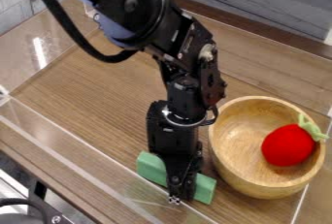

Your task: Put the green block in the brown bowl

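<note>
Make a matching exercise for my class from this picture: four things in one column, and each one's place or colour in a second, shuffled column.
Things:
1. green block
2. brown bowl
3. red toy strawberry
4. gripper

Places or colours:
A. inside the bowl
B. black, pointing down at the block
C. flat on the table, left of the bowl
D. light wood, on the right

Pairs: 1-C, 2-D, 3-A, 4-B
</note>
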You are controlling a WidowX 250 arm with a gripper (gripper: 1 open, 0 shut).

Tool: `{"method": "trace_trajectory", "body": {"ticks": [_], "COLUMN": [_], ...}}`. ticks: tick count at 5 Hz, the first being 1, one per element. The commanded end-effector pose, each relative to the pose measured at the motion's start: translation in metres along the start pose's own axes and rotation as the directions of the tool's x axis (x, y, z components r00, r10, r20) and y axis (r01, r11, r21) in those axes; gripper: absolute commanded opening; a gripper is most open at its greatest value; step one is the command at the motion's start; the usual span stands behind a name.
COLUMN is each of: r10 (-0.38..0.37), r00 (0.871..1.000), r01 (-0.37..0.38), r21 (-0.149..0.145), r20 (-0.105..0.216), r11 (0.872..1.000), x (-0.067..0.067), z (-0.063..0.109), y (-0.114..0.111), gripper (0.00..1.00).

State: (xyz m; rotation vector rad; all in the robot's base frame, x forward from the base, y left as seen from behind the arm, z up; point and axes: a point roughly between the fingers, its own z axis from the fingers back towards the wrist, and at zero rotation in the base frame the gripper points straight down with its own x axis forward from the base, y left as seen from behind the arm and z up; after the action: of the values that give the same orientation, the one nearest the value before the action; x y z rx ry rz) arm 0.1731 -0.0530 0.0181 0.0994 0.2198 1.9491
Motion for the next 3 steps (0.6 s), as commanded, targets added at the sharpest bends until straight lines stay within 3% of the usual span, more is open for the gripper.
{"method": "trace_trajectory", "body": {"ticks": [1, 2, 3], "r10": [0.012, 0.003, 0.008], "r00": [0.999, 0.997, 0.994], "r01": [-0.012, -0.001, -0.005], "r21": [0.006, 0.019, 0.03], "r20": [-0.035, -0.077, -0.105], "r11": [1.0, 1.0, 1.0], "x": [0.004, 0.006, -0.007], "z": [0.02, 0.046, 0.047], "y": [0.001, -0.003, -0.015], "gripper": [0.0, 0.0, 0.0]}}
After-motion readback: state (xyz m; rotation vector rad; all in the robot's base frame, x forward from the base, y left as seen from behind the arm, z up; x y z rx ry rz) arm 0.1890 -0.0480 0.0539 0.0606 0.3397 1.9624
